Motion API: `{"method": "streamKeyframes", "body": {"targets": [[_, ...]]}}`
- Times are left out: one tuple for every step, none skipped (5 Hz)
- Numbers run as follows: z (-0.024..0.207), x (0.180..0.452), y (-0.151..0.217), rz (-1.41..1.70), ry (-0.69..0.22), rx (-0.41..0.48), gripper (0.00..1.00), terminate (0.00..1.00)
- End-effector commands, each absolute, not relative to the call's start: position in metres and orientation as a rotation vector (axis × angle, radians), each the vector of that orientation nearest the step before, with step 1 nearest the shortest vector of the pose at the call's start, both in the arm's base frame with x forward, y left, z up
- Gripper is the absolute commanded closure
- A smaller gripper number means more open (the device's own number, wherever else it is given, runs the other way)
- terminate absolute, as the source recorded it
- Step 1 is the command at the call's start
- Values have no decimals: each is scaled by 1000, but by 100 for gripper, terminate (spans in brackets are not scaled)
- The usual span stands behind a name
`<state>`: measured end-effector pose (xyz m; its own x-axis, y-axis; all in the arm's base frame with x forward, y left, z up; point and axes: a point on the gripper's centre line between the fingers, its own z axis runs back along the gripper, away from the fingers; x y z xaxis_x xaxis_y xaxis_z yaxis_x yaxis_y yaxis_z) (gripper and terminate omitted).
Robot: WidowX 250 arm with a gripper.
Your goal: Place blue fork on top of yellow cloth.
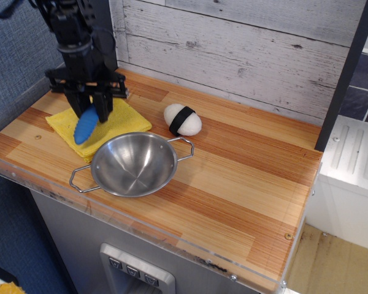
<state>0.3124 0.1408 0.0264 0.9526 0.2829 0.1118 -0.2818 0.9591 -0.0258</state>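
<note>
We list, by size: wooden counter (233,177); black gripper (91,109), jaws pinching the fork; steel bowl (134,164), near edge, touching the cloth's corner; yellow cloth (119,120), left rear; white ball with black band (183,120), beside the cloth; blue fork (85,125), handle tilted down over the cloth, head hidden.

Gripper: the black robot gripper (90,105) points down over the cloth, its fingers closed on the fork's upper end.
Fork: the ribbed bright-blue fork handle (85,126) hangs tilted, its lower end over the cloth; the metal head is hidden.
Cloth: the square bright-yellow folded cloth (119,117) lies at the wooden counter's (245,177) back-left.
Bowl: the round two-handled steel bowl (134,164) overlaps the cloth's front corner.
Other: a white egg-shaped object with a black band (183,119) lies right of the cloth.
</note>
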Motion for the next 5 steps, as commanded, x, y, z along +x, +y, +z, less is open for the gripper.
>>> {"method": "streamKeyframes", "body": {"targets": [[32, 312, 150, 325, -128, 18, 0, 0], [34, 309, 151, 319, -122, 9, 0, 0], [37, 309, 150, 320, -141, -11, 0, 0], [48, 310, 150, 306, -146, -12, 0, 0], [65, 310, 150, 312, -186, -14, 0, 0]]}}
